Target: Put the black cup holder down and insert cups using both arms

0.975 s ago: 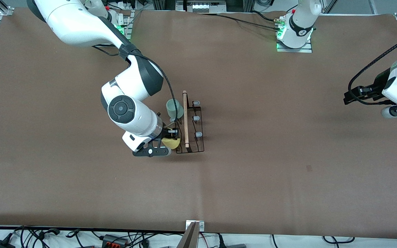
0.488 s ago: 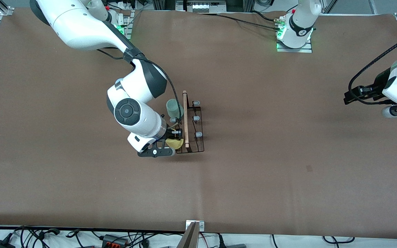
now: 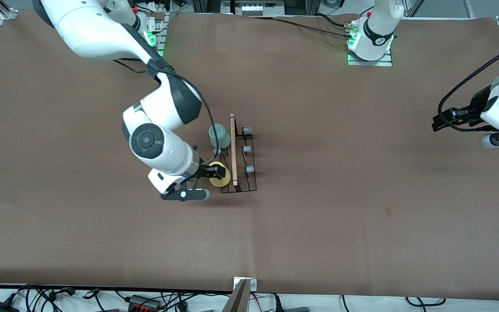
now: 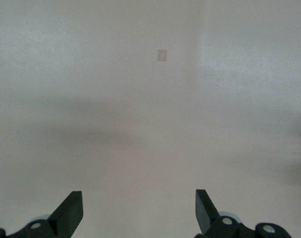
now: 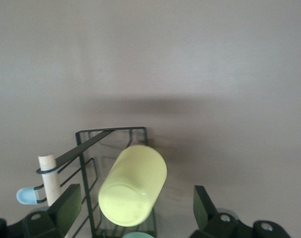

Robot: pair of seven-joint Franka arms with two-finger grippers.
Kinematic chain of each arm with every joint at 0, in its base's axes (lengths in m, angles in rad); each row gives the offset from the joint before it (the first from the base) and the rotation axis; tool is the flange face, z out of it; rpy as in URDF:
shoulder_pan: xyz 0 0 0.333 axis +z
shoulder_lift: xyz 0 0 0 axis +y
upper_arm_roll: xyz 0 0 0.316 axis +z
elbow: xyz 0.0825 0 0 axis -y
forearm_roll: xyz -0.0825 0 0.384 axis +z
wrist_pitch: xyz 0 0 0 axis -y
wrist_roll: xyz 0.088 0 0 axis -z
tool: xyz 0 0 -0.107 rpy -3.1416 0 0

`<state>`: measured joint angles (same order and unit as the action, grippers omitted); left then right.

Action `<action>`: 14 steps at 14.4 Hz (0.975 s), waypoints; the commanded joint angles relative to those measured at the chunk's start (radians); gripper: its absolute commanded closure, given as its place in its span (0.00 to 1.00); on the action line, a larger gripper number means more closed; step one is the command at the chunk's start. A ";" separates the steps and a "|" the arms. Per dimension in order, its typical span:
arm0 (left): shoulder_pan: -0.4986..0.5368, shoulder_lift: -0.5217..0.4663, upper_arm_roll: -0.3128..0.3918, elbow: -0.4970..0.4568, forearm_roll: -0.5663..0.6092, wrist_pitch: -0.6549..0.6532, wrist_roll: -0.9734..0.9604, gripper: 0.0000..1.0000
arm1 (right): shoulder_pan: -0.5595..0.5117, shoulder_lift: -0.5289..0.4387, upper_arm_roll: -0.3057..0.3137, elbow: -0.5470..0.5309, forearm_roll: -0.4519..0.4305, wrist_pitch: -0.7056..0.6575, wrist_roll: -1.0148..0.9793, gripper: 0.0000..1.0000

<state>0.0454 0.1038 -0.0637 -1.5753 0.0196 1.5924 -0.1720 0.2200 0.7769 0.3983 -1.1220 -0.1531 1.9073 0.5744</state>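
The black cup holder [image 3: 244,175] stands mid-table, with its wooden rod handle [image 3: 233,149] on top. A yellow cup [image 3: 221,177] hangs tilted on its side toward the right arm's end, at the end nearer the front camera, with its base facing outward [image 5: 133,186]. A mint green cup [image 3: 219,135] hangs farther along the same side. My right gripper [image 3: 214,172] is open, with its fingers on either side of the yellow cup [image 5: 135,208] and not gripping it. My left gripper [image 3: 442,119] waits open and empty [image 4: 136,208] over the table's left-arm end. No blue cup is in view.
Three grey-capped pegs [image 3: 247,149] stand bare on the holder's side toward the left arm's end. Brown table surface [image 3: 340,182] lies all around the holder. Cables run along the table's front edge [image 3: 145,299].
The right gripper let go of the yellow cup and drew back a little toward the right arm's end. The cup stays on the holder. The left arm has not moved.
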 commanded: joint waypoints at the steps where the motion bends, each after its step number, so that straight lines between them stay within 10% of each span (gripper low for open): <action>1: 0.001 -0.026 0.001 -0.028 -0.017 0.012 0.009 0.00 | -0.086 -0.099 0.007 0.002 -0.010 -0.112 -0.039 0.00; 14: 0.002 -0.026 0.001 -0.029 -0.017 0.014 0.009 0.00 | -0.375 -0.346 -0.091 -0.053 0.009 -0.332 -0.370 0.00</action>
<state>0.0452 0.1031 -0.0639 -1.5772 0.0193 1.5924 -0.1720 -0.1542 0.4961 0.3384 -1.1074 -0.1551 1.5782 0.2505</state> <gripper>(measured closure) 0.000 0.000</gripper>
